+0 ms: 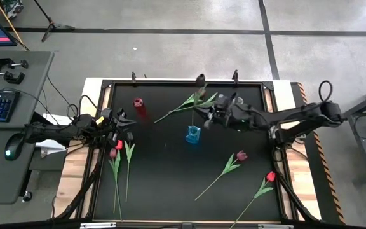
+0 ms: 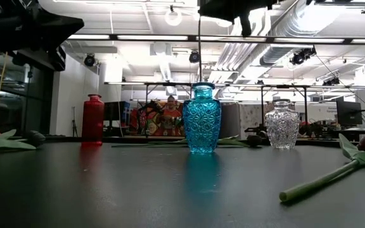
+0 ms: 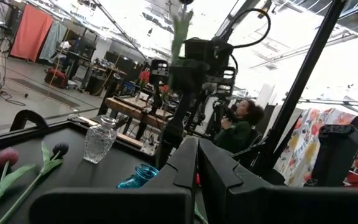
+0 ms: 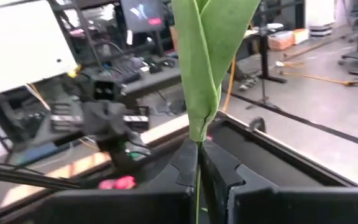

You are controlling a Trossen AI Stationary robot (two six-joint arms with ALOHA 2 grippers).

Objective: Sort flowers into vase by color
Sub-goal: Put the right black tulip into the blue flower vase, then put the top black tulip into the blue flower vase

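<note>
My right gripper is shut on a tulip's thin green stem, high over the blue vase. The tulip's leaf stands up above the fingers; its dark head shows above the leaf. My left gripper is shut and empty at the table's left, above three tulips that lie flat, heads red, maroon and black. A red vase and a clear glass vase stand toward the far edge. My right gripper pinches the tulip's stem just below the leaf's base between its two fingers. The fingers come about level from the table's right and lie across the stem. The tulip is upright and lifted clear; its stem hangs straight down to the blue vase's mouth.
One tulip lies near the far edge by the clear vase. A maroon tulip and a red tulip lie at the near right. The table's middle near the front is bare. A person sits beyond the table.
</note>
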